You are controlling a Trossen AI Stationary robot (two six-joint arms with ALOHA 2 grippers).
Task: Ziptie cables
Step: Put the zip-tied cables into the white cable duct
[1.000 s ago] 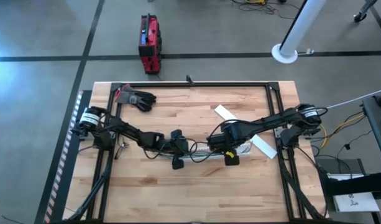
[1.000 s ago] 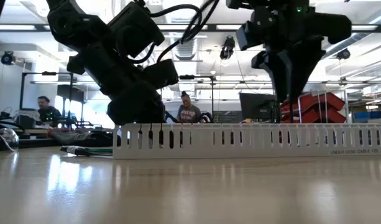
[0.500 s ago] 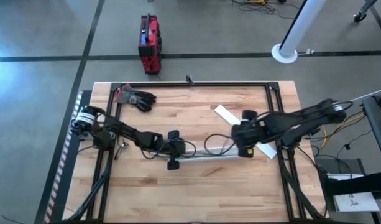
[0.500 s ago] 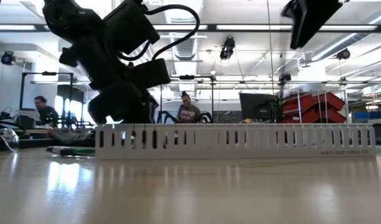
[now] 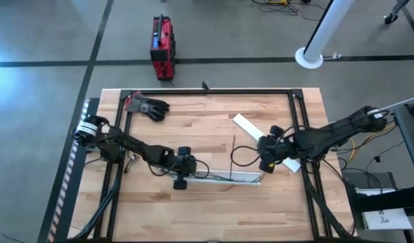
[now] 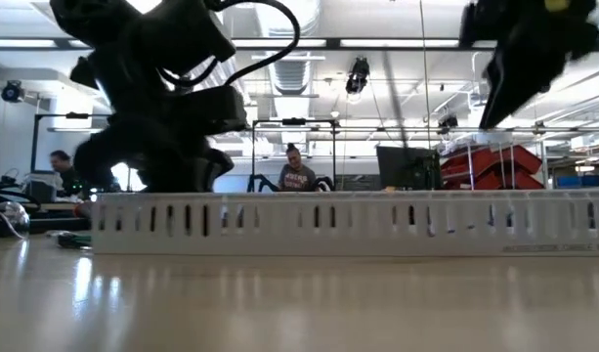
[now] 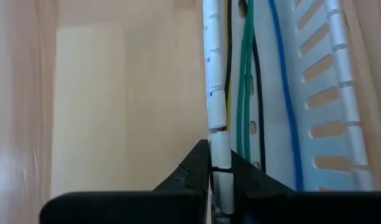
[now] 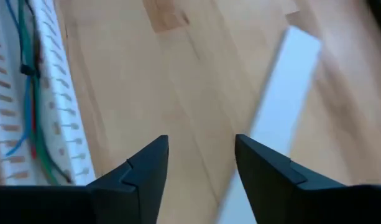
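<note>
Left gripper [image 7: 220, 180] — fingers pressed together on the far wall of the white slotted channel [image 7: 314, 118], pinching that thin wall at the channel's left end, as the high view places it [image 5: 182, 174]. Steadying or shifting the channel judged to be the step in hand: best done with the grip kept low on the wall and any pull kept along the channel's length, so the slotted teeth do not bend and the wires inside do not spill over the rim.

Cables [image 7: 246, 81] — thin green, dark and blue strands, with a yellow one close against the pinched wall, lying lengthwise inside the channel, bound by a dark ziptie, its long tail standing up from the channel. Same bundle seen from the other arm [image 8: 30, 93], with a reddish strand among the green and blue.

Right gripper [image 8: 199, 163] — fingers spread, holding nothing, raised over bare wood beside the channel's right end [image 5: 265, 160], near the flat white lid [image 8: 274, 112].

Farther off — dark glove [image 5: 147, 106] at the table's far left corner.
</note>
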